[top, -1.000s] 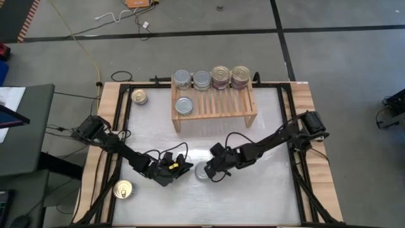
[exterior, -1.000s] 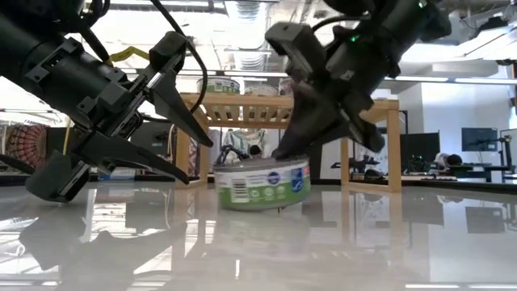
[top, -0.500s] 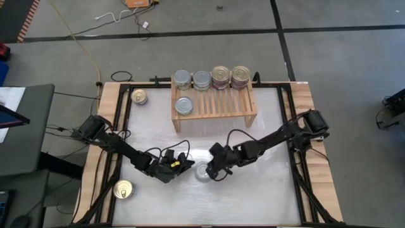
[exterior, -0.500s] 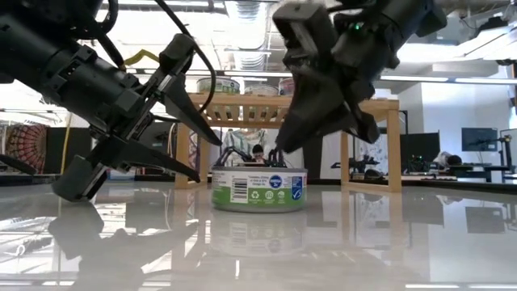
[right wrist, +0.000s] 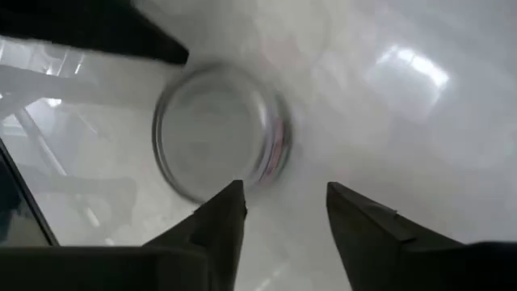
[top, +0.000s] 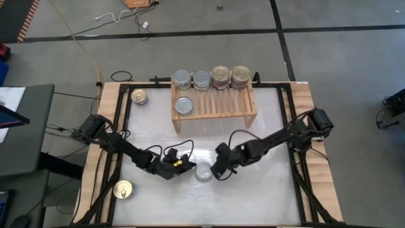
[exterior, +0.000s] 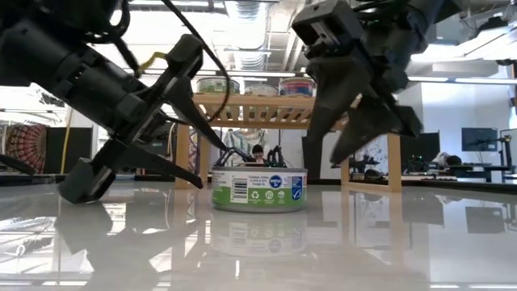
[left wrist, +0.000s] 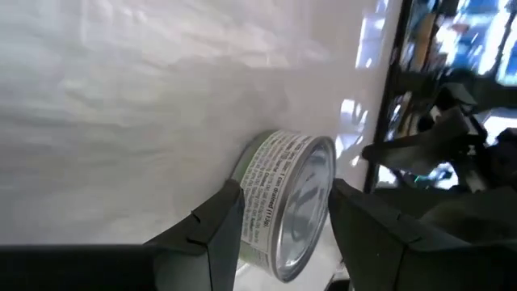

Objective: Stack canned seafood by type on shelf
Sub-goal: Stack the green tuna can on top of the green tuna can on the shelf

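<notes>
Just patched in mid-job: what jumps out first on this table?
A silver-topped can stands alone at the table's front centre, the left gripper and right gripper flanking it, neither holding it, both with jaws apart. Behind, the wooden shelf carries five cans along its top.

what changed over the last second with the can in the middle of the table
The right gripper opened from nearly shut and drew back from the silver-topped can; the can now sits flat on the table instead of tilted. The left gripper edged closer to it, fingers apart. The shelf and its cans stayed put.
</notes>
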### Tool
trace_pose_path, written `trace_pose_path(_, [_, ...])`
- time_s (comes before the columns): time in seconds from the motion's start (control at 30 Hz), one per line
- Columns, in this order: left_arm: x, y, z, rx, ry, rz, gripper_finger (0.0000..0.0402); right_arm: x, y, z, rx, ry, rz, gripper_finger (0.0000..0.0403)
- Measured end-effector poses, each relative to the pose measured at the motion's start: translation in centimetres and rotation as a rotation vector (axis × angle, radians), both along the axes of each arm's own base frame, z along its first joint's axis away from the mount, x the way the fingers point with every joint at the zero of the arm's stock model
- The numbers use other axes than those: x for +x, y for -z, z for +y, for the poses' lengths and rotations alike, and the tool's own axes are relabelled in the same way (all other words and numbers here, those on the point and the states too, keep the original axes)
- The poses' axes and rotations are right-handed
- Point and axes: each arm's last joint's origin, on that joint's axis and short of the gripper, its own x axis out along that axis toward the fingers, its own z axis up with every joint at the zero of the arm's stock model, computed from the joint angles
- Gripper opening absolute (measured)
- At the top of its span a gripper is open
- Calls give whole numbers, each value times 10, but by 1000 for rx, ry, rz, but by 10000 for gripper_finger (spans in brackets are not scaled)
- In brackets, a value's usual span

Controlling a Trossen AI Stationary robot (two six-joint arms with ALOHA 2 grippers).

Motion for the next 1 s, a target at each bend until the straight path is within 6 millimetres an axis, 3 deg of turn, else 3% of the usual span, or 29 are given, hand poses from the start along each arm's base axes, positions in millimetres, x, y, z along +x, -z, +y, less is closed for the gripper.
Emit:
trace_pose_path(0.23, [12,-2,18,48,188,26,172,-3,6,18,37,128,-17,234])
trace_pose_path(0.53, [17,-2,30,65,314,40,172,-2,4,21,18,238,-75,203])
trace_pose_path(0.77, [19,-4,36,80,343,41,172,5,1,13,-54,124,-116,176])
trace_pose_path(1.0, [2,-28,37,180,242,108,172,8,3,-1,-101,-3,-79,151])
